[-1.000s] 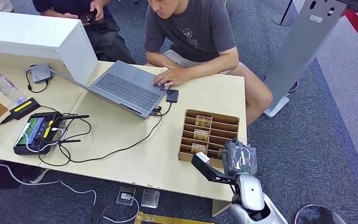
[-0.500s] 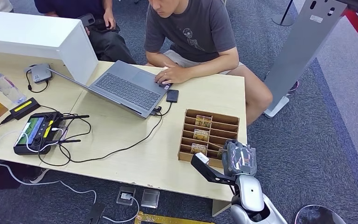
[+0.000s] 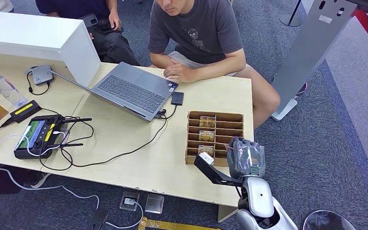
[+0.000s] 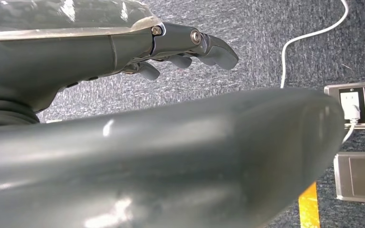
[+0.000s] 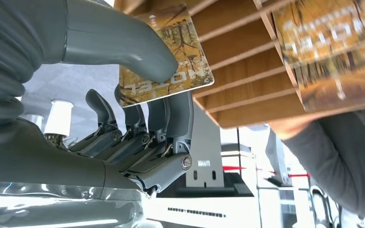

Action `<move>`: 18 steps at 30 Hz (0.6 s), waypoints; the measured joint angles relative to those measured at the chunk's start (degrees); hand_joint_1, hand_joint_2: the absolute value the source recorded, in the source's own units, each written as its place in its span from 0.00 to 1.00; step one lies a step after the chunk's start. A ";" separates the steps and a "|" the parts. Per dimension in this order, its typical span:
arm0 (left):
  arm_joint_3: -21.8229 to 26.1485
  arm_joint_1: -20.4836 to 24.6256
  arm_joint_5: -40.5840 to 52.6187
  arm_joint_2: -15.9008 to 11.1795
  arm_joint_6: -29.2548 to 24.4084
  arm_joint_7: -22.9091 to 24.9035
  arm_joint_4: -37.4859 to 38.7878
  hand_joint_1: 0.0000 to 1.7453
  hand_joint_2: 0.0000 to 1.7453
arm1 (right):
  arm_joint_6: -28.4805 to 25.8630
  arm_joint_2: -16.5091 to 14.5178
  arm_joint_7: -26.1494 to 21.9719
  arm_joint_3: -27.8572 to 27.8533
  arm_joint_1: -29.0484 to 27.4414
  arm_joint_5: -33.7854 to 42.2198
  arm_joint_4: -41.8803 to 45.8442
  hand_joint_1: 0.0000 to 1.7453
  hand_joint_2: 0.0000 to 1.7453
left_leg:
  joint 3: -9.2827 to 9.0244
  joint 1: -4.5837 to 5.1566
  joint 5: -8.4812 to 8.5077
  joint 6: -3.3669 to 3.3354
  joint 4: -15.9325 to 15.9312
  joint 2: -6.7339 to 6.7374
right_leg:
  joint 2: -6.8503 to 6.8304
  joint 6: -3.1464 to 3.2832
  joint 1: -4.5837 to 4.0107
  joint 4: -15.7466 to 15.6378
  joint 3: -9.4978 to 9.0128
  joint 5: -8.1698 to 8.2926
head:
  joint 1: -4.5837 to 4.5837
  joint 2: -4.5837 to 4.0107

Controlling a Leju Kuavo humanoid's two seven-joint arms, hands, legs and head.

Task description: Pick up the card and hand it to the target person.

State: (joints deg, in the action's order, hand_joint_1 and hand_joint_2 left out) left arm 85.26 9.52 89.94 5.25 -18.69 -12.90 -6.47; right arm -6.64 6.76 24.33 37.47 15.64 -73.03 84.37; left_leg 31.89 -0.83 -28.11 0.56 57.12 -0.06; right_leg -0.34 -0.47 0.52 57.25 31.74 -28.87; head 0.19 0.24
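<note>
A wooden card rack (image 3: 215, 116) stands near the table's right front corner, with golden-brown cards (image 3: 206, 136) upright in its left slots. My right hand (image 3: 246, 158) is at the rack's near right corner. In the right wrist view its thumb (image 5: 123, 42) and fingers (image 5: 171, 114) pinch one card (image 5: 171, 71) close against the rack's slats (image 5: 247, 80); whether the card is free of its slot I cannot tell. A second card (image 5: 323, 33) stands in the rack beyond. My left hand (image 4: 180, 47) hangs over the carpet, fingers apart, holding nothing. A person in a grey T-shirt (image 3: 196, 33) sits behind the table.
An open laptop (image 3: 129, 88), a phone (image 3: 177, 98), a controller with cables (image 3: 38, 134) and a water bottle (image 3: 2, 88) lie on the table (image 3: 139, 163). A white box (image 3: 38, 40) stands at the back left. A second person (image 3: 96, 24) sits further back. A grey stand (image 3: 306, 52) rises at the right.
The rack has turned a little and now sits square to the table edge, with my right hand shifted slightly left at its corner. The seated person's hand has drawn back off the laptop.
</note>
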 joint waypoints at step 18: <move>0.21 -0.01 0.00 0.00 -0.09 0.00 0.00 0.00 0.00 | -1.08 1.13 -0.65 -0.75 2.20 -1.72 6.84 0.84 1.00 | 0.01 0.00 0.00 0.00 0.00 0.00 | 0.00 0.00 0.00 0.00 0.00 0.00 | 0.01 0.00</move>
State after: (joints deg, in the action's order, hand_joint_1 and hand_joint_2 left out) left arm 85.47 9.51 89.94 5.25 -18.78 -12.90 -6.47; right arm -7.72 7.89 23.68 36.71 17.85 -74.75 91.21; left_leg 31.90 -0.83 -28.11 0.56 57.12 -0.06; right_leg -0.34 -0.47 0.52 57.25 31.74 -28.87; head 0.19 0.24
